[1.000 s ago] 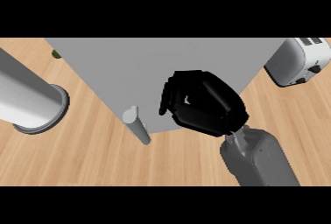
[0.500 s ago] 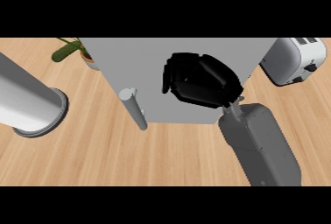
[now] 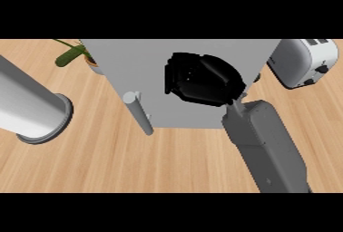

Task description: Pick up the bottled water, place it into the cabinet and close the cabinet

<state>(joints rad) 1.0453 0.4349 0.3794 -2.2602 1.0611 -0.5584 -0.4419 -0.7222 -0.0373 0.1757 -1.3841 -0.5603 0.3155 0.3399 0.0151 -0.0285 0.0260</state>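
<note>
Over the cabinet [image 3: 201, 59], the right hand [image 3: 201, 84] looks curled, its contents hidden; any bottle inside could catch the cabinet's edge and topple.

One cabinet [image 3: 181, 68], one toaster [image 3: 305, 63], one plant [image 3: 72, 53]

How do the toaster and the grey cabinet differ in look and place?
The toaster is rounded and shiny, with dark knobs on its side; the grey cabinet is flat-faced, matte and box-shaped. The toaster looks smaller and stands at the view's right edge; the cabinet fills the middle, with the right hand against its face. Both rest on the wooden counter.
</note>
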